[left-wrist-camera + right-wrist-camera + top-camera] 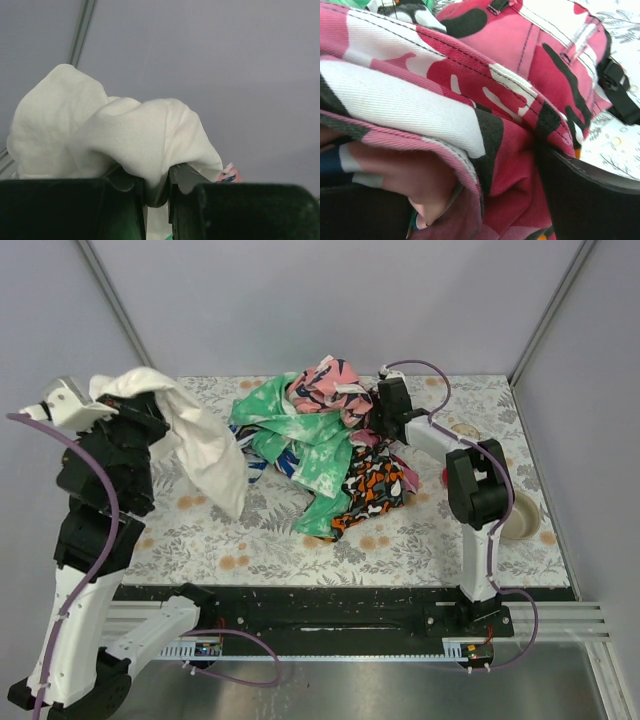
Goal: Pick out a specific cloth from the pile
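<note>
- My left gripper sits at the upper left of the top view, over the table's left edge, clamped tight on the white cloth.
- In the left wrist view the fabric bunches above the closed fingers, against bare grey wall.
- The cloth hangs from the gripper down and to the right. Its lower edge ends in a point over the table's patterned surface.
- Its right edge runs just beside the green cloth of the pile; I cannot tell whether they touch.
- Bare tabletop shows below the hanging cloth and along the front strip under the pile.
- My right gripper is at the pile's upper right side. In the right wrist view its jaws stand wide, with pink camouflage fabric bulging between them.
- A black buckle lies at that view's right edge.
- A bowl sits by the table's right edge, just beside the right arm, so room is tight there.
</note>
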### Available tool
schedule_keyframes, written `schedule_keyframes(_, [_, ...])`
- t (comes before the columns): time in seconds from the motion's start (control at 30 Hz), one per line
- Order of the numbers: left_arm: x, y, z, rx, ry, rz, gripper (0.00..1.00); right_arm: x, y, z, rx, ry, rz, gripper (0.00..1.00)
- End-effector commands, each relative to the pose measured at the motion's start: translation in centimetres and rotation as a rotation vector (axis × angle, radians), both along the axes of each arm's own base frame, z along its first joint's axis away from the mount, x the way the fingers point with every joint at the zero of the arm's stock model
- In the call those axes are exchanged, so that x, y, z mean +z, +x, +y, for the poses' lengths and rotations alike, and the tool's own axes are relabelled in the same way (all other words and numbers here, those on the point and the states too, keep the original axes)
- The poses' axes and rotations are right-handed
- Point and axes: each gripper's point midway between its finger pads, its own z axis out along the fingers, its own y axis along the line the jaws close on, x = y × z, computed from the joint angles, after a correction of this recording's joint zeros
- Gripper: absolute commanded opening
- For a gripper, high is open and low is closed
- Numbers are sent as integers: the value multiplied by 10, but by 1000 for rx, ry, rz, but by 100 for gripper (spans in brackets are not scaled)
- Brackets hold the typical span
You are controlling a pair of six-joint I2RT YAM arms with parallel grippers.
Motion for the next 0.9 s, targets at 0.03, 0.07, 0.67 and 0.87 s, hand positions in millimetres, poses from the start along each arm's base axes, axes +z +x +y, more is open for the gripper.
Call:
schedule_keyframes(0.03, [-71, -5, 26, 160, -110, 121, 0, 38, -43, -23, -2, -50, 33, 99])
schedule_keyframes(0.07, [-83, -8, 30, 191, -125, 149, 0, 48, -46, -25, -6, -46, 16, 99])
schedule_keyframes(0.67, [-118, -55, 62, 333, -203, 288, 0, 167, -144, -102, -261, 14, -266, 100])
schedule_keyframes(0.87, [-129, -42, 58, 347, -170, 323, 0, 180, -182, -118, -305, 94, -338, 99])
